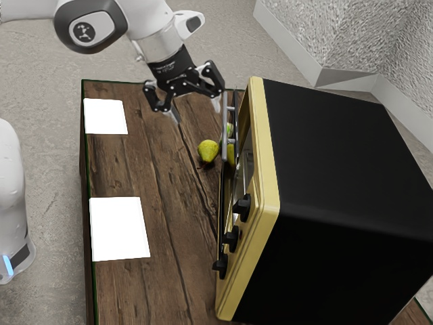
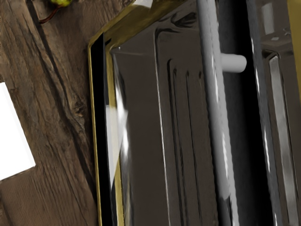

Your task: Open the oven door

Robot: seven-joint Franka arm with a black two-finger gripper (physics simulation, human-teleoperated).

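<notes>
Handle (image 1: 225, 127) level, lengthwise along oven's front (image 1: 237, 277)

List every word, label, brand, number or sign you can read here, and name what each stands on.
Nothing is readable.
Black gripper: pale lettering on its mount, too small to read.
Arm's joint cap: a dark round emblem, too small to make out.

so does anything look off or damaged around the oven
Nothing looks spilled or damaged, but a pear lies loose on the table close in front of the oven, an odd spot for fruit.
</notes>
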